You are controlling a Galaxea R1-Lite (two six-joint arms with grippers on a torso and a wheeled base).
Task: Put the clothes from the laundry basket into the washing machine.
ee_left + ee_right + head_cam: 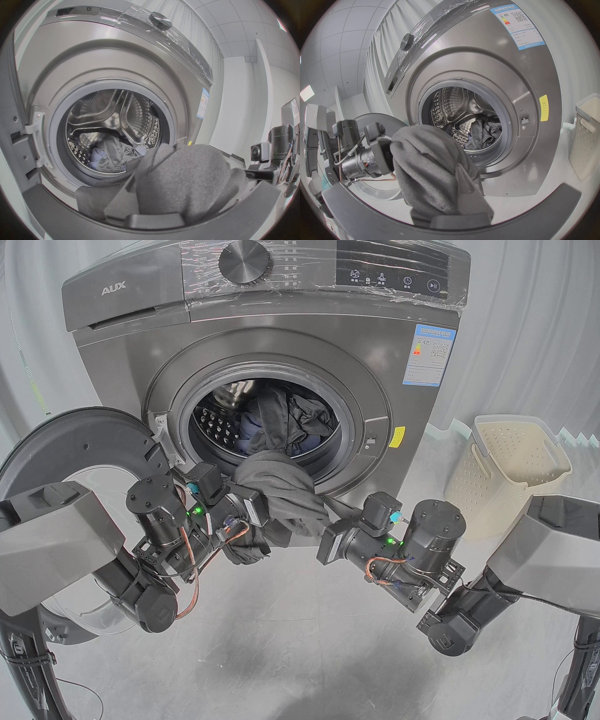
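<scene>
Since both arms meet at the drum mouth, the garment is slung between them: left gripper is closed on one end and right gripper is opening to let go of the other, I judge, though cloth hides most of the jaws. The left gripper's hold keeps it bunched and off the floor, lined up for a push toward 12 o'clock into the washer. Door is swung wide at 9 o'clock, out of the way. Count: one garment in hand, one pile in the drum (at least two pieces), one basket at 3 o'clock, no clothes visible in it.
</scene>
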